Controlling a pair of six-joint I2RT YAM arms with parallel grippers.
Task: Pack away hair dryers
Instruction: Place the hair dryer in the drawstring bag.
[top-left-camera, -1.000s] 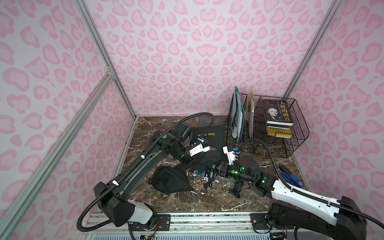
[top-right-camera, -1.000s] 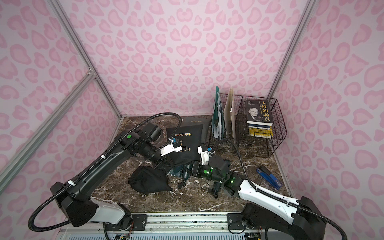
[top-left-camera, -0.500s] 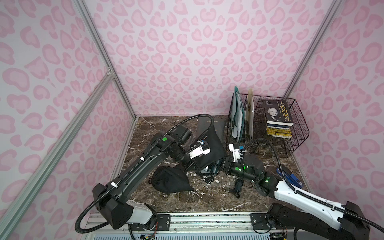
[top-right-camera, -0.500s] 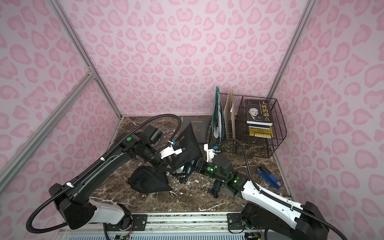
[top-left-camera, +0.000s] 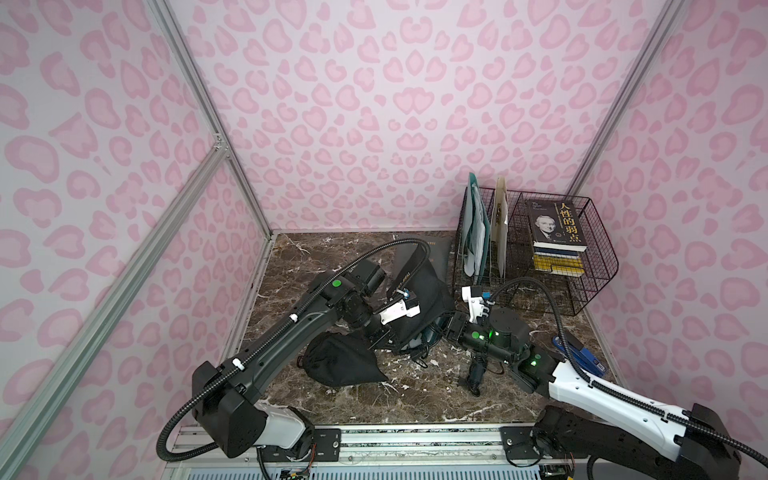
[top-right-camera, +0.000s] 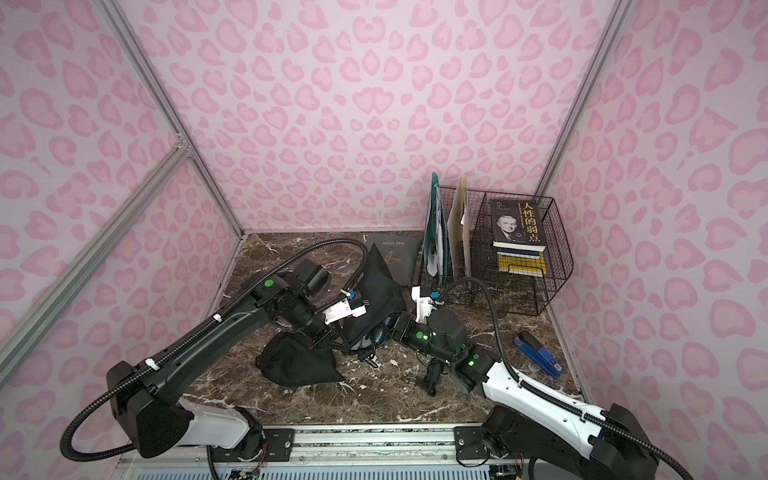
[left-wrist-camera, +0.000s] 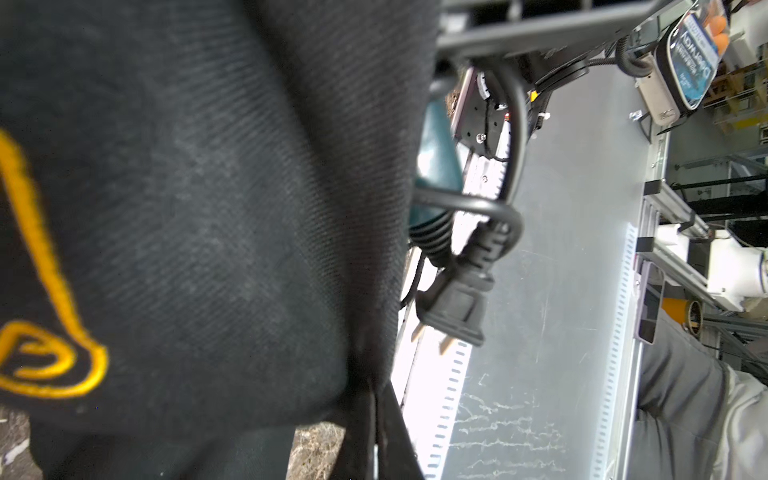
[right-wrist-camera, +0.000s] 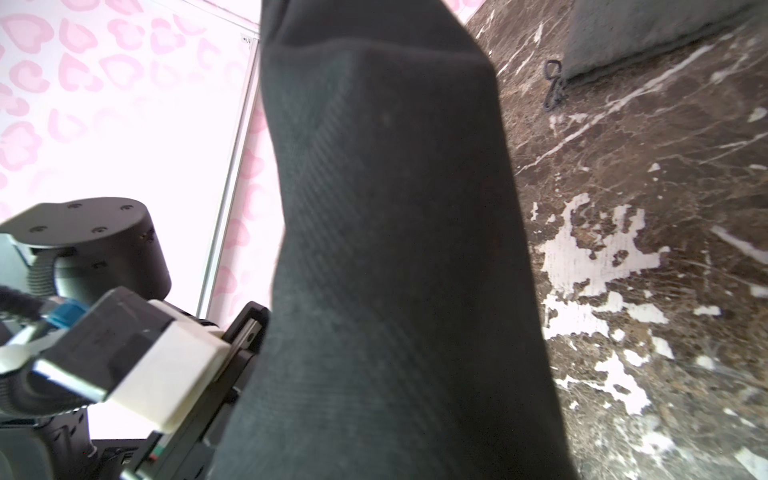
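Black fabric pouch (top-left-camera: 419, 286) hangs pinched in left hand (top-left-camera: 388, 338); right hand (top-left-camera: 446, 328), seemingly clamped on dark teal plastic hair dryer (left-wrist-camera: 436, 166), must push it inside.

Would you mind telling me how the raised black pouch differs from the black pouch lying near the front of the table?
The raised pouch rises tilted above the table; the lying pouch slumps on it. Gold print shows on the raised pouch, none on the lying pouch. A teal hair dryer and its plug show at the raised pouch's edge, none at the lying pouch. Both are black fabric.
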